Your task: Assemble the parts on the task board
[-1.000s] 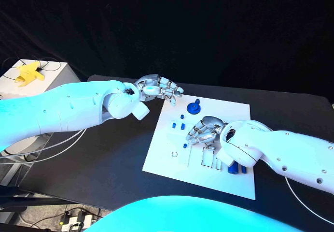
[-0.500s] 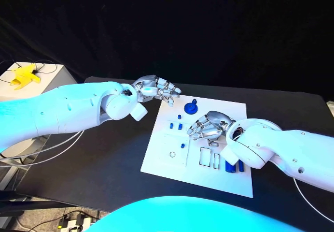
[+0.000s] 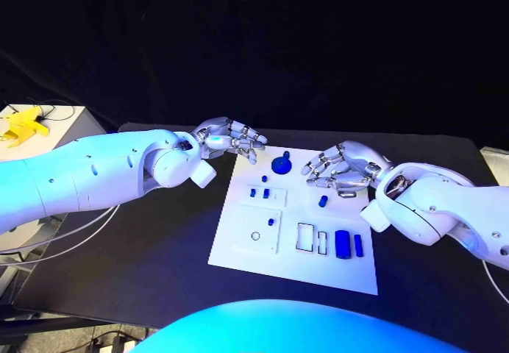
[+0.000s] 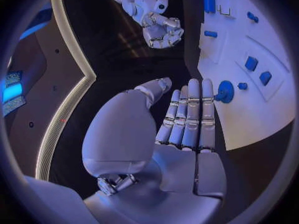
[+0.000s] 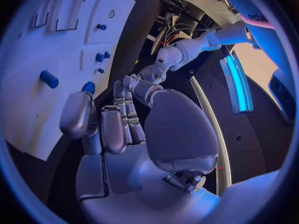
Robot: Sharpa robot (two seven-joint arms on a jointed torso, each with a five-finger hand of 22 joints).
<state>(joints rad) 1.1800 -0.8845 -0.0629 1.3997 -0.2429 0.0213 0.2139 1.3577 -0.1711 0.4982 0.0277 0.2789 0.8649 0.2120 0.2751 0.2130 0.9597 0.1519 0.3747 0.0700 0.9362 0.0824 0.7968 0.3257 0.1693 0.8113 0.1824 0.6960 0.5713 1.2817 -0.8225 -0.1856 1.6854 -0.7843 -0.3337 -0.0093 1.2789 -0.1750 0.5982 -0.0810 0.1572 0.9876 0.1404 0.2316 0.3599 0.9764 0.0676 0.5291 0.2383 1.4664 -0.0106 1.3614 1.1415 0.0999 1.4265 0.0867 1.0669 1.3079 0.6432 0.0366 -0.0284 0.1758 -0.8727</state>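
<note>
White rectangular task board (image 3: 239, 250) lying flat on the black tabletop (image 3: 138, 250), tilted a little against the tabletop's edge, its face marked with outlined rectangular recesses and a small ring. Blue parts scattered over it: a round knob-like part (image 3: 281, 164) at the far edge, two small pegs (image 3: 259, 193) side by side nearer the middle, a single small part (image 3: 322, 199) toward the right side, a tiny one (image 3: 271, 220) on the raised square plate, and two longer upright-oval pieces (image 3: 348, 244) beside the outlined slots near the right edge.

Left hand (image 3: 232, 137) hovering at the board's far left corner, just beside the round knob-like part but apart from it; palm empty in the left wrist view, fingers (image 4: 190, 112) extended and held close together, thumb standing off to the side. Nothing held.

Right hand (image 3: 341, 168) hanging above the board's far right corner, near the round knob and above the single small part, not touching either. Fingers (image 5: 112, 127) loosely bent and apart in the right wrist view, nothing between them; blue parts visible on the board beyond the fingertips. No fingertip touches the board's surface.

Longer blue pieces lying well apart from both hands, on the near right of the board.
</note>
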